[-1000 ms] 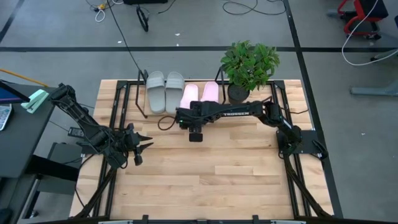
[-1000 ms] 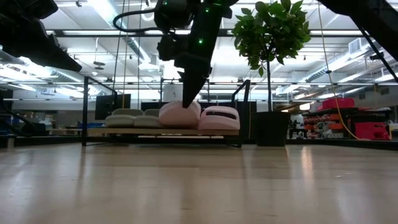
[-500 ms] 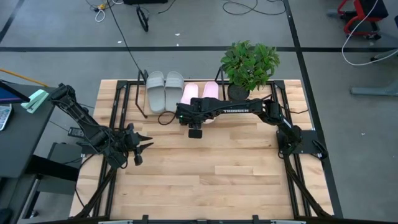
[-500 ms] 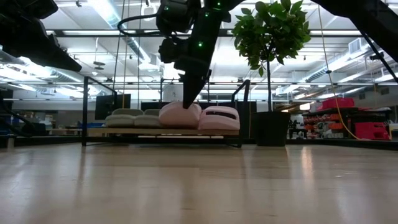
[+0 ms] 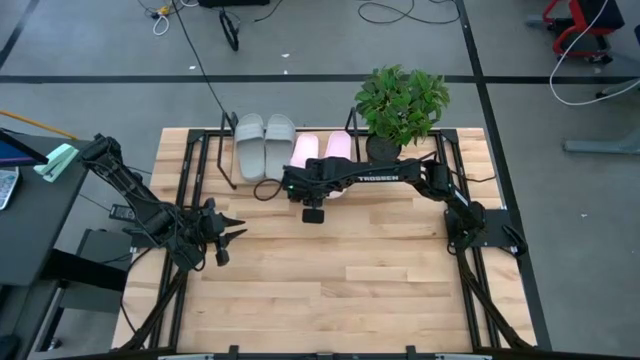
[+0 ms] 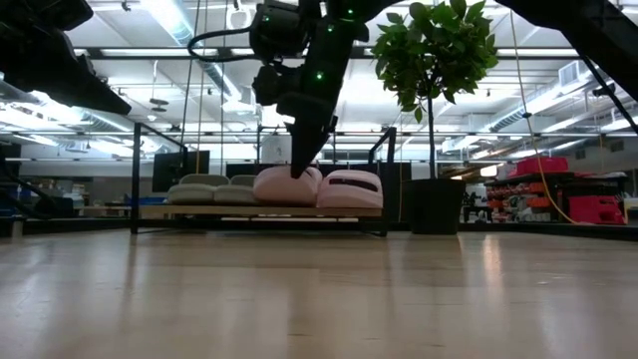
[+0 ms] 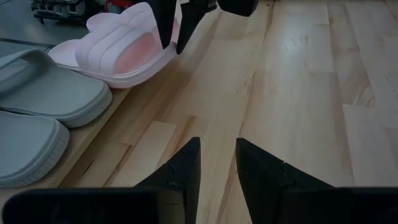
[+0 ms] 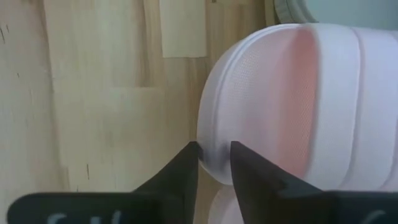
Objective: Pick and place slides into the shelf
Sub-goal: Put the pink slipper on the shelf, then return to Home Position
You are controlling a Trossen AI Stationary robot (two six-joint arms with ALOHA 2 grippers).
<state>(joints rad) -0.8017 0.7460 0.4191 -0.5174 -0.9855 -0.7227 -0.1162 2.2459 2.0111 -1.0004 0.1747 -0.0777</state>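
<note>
At the shelf's (image 5: 232, 165) front edge, the right end effector (image 8: 213, 163) pinches a pink slide's (image 8: 292, 99) rim, its long axis pointing nearly straight down.

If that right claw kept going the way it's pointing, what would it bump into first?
Most likely the pink slide on the shelf: the right gripper already has its jaws at that slide's rim. Depth is hard to judge, so contact is uncertain.
</note>
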